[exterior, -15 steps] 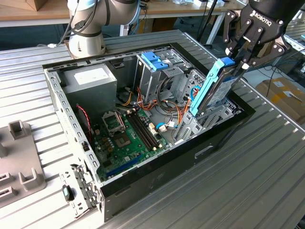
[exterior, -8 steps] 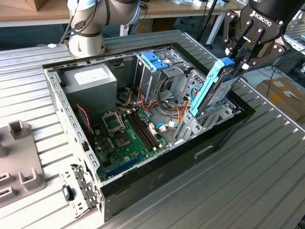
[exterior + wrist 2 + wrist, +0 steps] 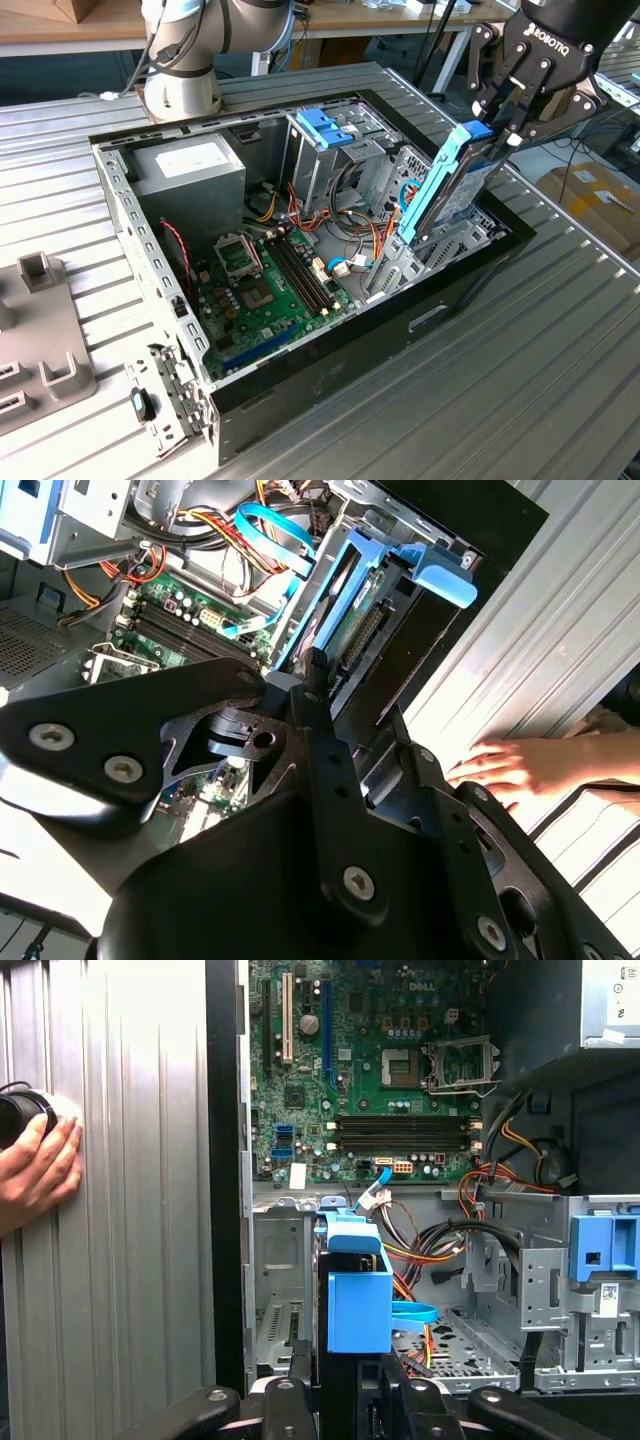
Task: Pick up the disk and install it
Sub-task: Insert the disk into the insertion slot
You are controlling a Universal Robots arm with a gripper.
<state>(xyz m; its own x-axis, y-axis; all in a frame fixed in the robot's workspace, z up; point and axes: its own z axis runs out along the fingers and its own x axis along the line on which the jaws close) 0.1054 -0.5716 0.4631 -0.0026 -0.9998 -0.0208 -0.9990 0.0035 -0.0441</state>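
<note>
- The gripper (image 3: 507, 118) hangs above the computer case's (image 3: 330, 352) corner on the exterior view's right, jaws closed on the upper end of the disk (image 3: 440, 190).
- The disk stands tilted. Its long axis runs from the jaws down into the case, towards the drive bay (image 3: 468, 236) in that corner.
- Its lower end seems to sit in the bay's mouth (how deep is hard to judge).
- In the first wrist view the disk's blue end tab (image 3: 358, 1295) lies straight ahead of the gripper, inside the case wall.
- A person's hand (image 3: 35, 1170) rests on the table (image 3: 560, 350) outside the case, well apart from the disk.
</note>
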